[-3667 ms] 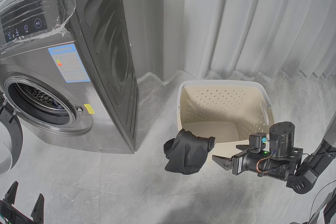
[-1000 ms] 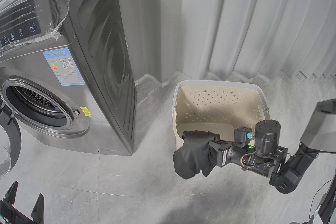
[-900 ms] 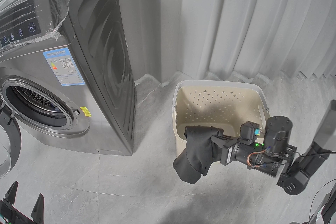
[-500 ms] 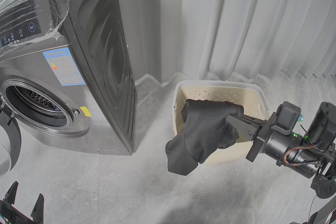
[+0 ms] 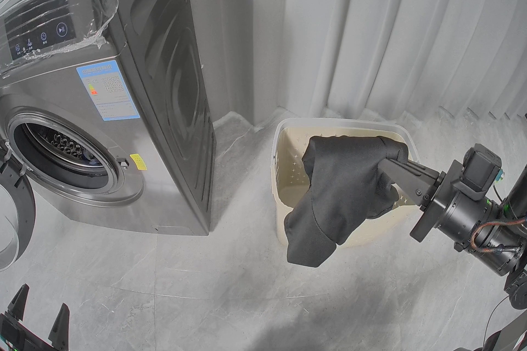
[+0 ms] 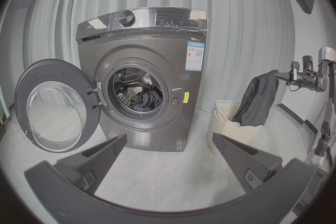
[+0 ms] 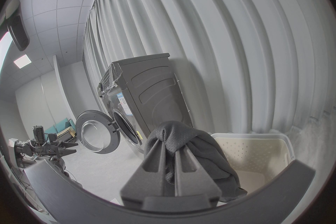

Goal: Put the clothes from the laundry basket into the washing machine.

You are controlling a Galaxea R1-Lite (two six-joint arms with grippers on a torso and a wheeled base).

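My right gripper is shut on a dark grey garment, held above the cream laundry basket so that the cloth hangs over the basket's near rim. The right wrist view has the garment bunched around the closed fingers, with the basket behind it. The grey washing machine stands to the left with its round door swung open; dark clothes lie in its drum. My left gripper is open, low and facing the machine's front, and holds nothing.
White curtains hang behind the basket and the machine. Pale grey floor stretches between machine, basket and my arms. The open door juts out at the far left.
My right gripper closed on the garment draped over the basket's rim and has lifted it up and back over the basket. The head view shifted slightly. The left gripper moved a little at the same height.
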